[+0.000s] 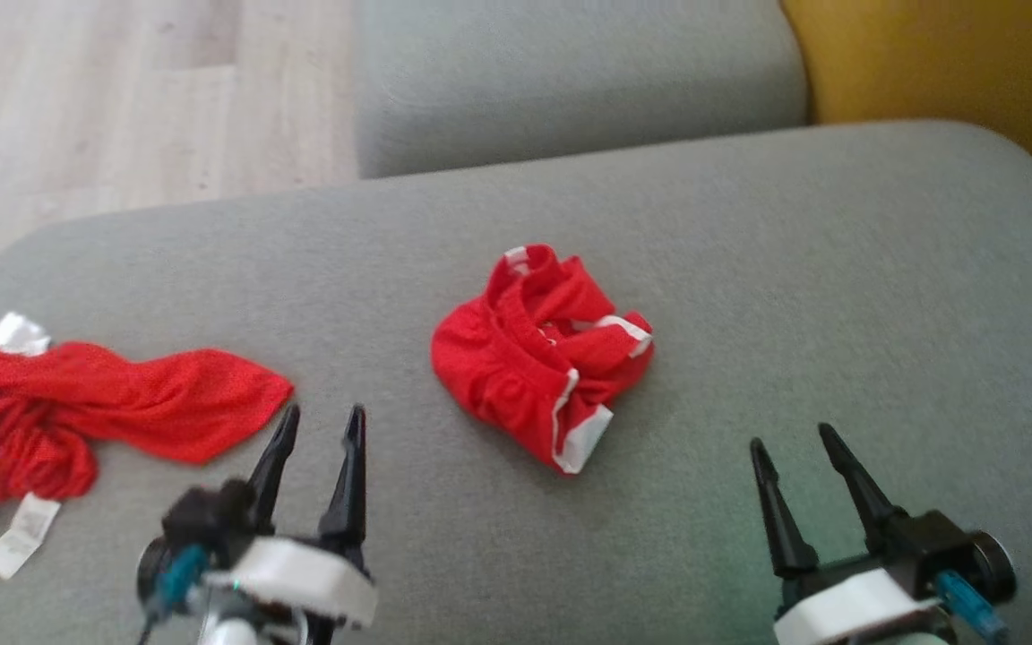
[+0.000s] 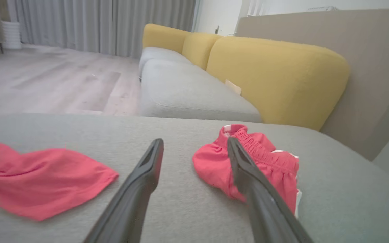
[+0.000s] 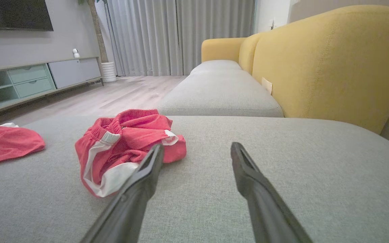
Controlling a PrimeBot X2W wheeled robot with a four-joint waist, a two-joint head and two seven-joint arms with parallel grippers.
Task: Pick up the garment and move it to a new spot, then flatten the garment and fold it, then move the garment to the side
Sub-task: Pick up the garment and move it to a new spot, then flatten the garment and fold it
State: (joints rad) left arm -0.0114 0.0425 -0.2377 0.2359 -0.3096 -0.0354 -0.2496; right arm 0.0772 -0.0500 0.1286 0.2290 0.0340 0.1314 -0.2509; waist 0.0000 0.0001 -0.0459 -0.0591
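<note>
Reaching in with one hand could, I judge, just drag the crumpled red shorts [image 1: 516, 372] in a bunch across the grey sofa cushion [image 1: 794, 269], or snag the other red garment [image 1: 122, 399], whose tip lies just beside my left hand [image 1: 324, 412]. My left hand and right hand [image 1: 790, 436] are both wide open and empty. The shorts lie mid-cushion, farther off than both hands and between them, touching neither.
</note>
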